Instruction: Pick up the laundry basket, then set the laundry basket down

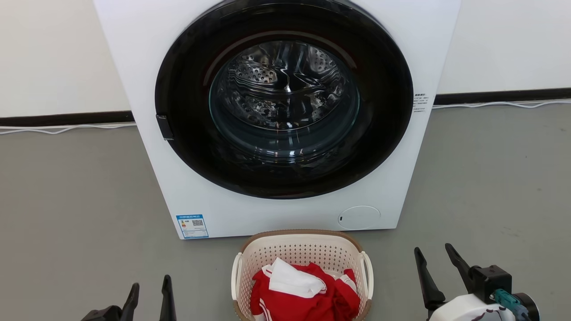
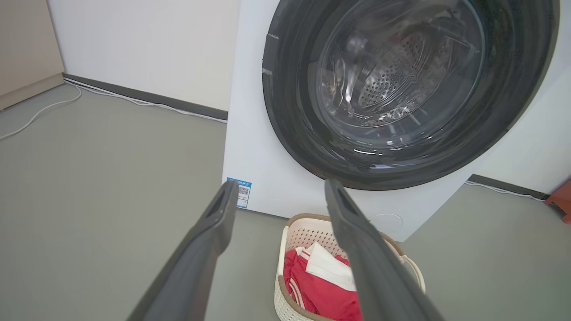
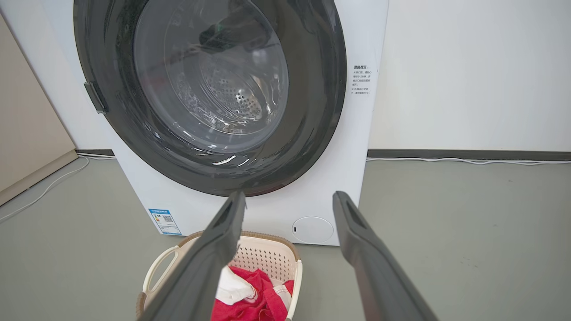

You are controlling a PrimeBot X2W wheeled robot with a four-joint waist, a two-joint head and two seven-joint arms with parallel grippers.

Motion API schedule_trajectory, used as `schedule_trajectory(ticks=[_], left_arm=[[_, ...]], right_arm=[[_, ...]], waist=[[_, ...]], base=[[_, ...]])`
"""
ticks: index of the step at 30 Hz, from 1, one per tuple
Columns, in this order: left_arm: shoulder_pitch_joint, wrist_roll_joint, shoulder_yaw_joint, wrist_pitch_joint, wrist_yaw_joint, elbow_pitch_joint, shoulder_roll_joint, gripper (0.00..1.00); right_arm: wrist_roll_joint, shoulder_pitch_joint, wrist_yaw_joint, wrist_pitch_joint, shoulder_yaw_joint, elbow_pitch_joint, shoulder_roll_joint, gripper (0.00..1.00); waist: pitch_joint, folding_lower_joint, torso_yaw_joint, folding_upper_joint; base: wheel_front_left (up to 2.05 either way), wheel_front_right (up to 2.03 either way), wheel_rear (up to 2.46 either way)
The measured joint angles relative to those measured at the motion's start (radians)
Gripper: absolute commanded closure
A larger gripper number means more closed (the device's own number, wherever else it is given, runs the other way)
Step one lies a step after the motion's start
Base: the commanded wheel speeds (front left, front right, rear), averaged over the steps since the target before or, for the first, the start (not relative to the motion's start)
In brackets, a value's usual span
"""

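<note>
The laundry basket point(image 1: 303, 249), cream-white and perforated with a brown rim and white loop handles, stands on the grey floor just in front of the washing machine, holding red and white clothes point(image 1: 303, 290). My left gripper point(image 1: 151, 287) is open at the lower left, well apart from the basket. My right gripper point(image 1: 432, 252) is open at the lower right, also apart from it. In the left wrist view the basket point(image 2: 299, 232) lies below and between my fingers point(image 2: 209, 240). In the right wrist view the basket point(image 3: 267, 254) sits lower left, behind my left finger point(image 3: 214, 249).
The big white washing machine point(image 1: 147, 53) with its dark round door point(image 1: 285, 98) shut stands close behind the basket. White cables point(image 1: 58, 129) run along the wall's dark skirting. Open grey floor lies on both sides. A beige panel point(image 2: 26, 49) stands far left.
</note>
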Motion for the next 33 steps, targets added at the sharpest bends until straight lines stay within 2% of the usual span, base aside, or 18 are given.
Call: schedule_trajectory(ticks=[2,3,10,33], left_arm=[[0.0,0.0,0.001,0.0,-0.009,0.003,-0.005,0.0],[0.001,0.0,0.0,0.0,-0.011,0.007,-0.007,1.0],[0.054,-0.015,-0.003,0.015,-0.011,0.076,-0.03,1.0],[0.032,-0.229,0.023,0.076,-0.035,0.06,-0.039,1.0]], right_arm=[[0.0,-0.003,0.0,0.0,0.001,0.001,0.0,0.0],[0.0,-0.001,0.0,0.001,0.0,0.004,0.0,1.0],[0.014,0.074,-0.001,0.011,-0.002,0.064,0.015,1.0],[0.295,0.072,-0.001,0.073,-0.024,0.012,0.02,1.0]], waist=[[-0.001,0.0,0.001,0.0],[-0.001,0.0,0.001,0.0],[0.0,0.0,0.001,0.0],[0.019,0.0003,0.009,0.0]], base=[[0.0,0.0,0.0],[0.0,0.0,0.0],[0.0,0.0,0.0],[0.0,0.0,0.0]])
